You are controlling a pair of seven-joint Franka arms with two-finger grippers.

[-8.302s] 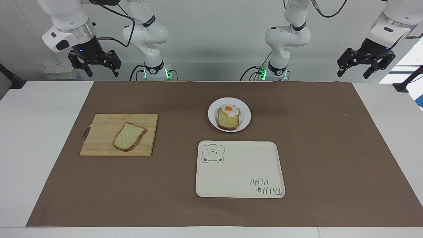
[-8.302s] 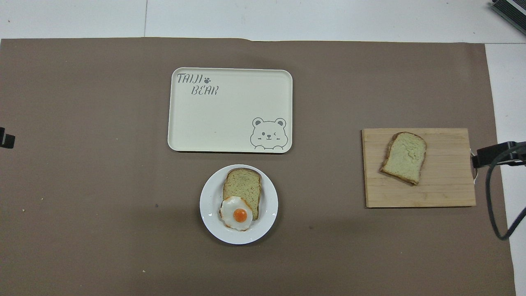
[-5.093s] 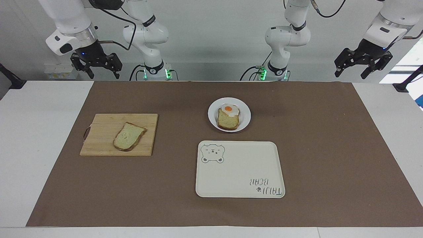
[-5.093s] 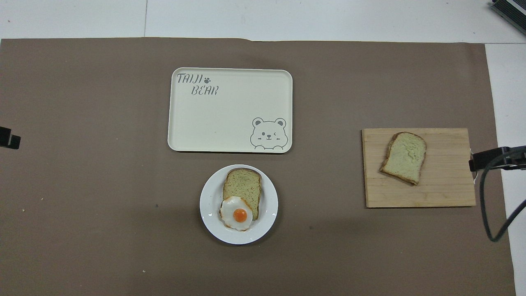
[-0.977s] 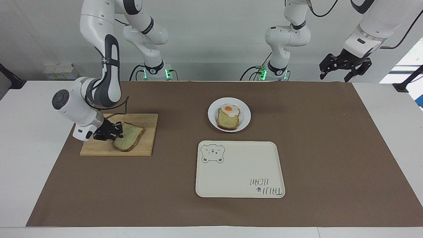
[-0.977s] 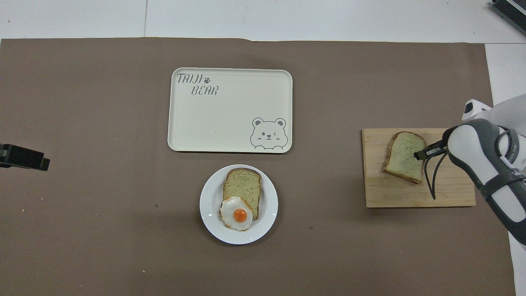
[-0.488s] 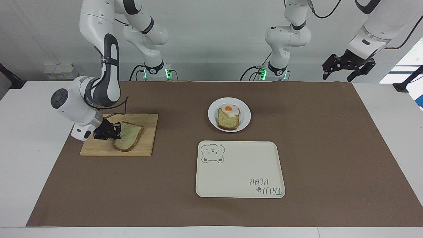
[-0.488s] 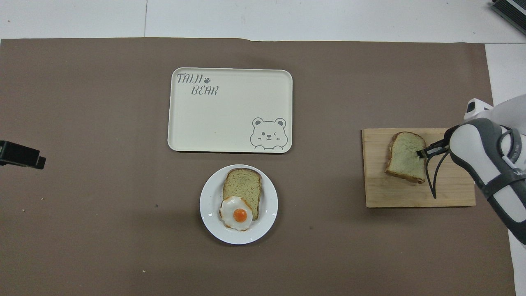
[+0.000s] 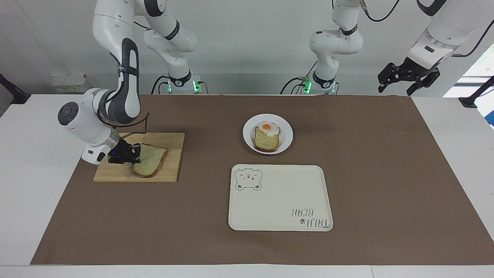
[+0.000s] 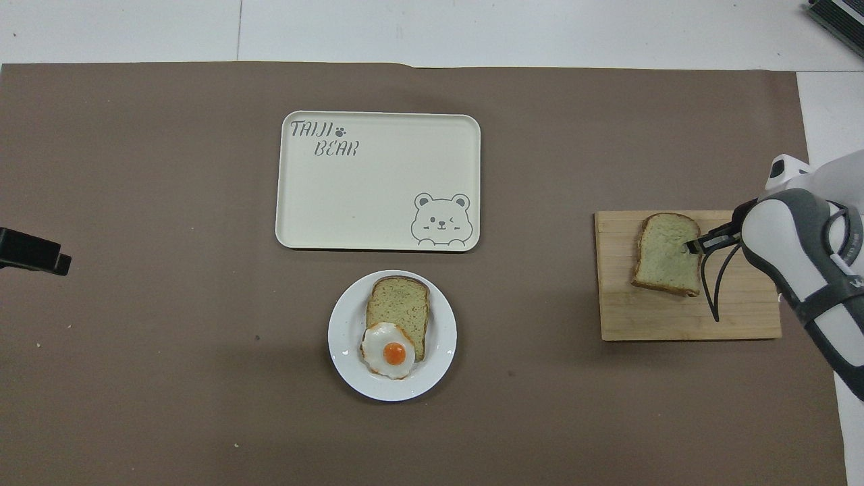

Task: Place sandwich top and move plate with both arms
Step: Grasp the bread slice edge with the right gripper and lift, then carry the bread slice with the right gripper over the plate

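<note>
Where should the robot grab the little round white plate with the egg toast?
By the small round white plate's bare rim, probably at its two ends toward each arm: it lies flat, and the egg toast fills its middle.

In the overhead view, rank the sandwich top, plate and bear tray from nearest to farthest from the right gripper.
1. sandwich top: on the cutting board at the right arm's end, pinched at its edge by the right gripper.
2. plate: mid-table, nearer the robots than the tray.
3. bear tray: mid-table; too close to the plate to rank firmly.
</note>
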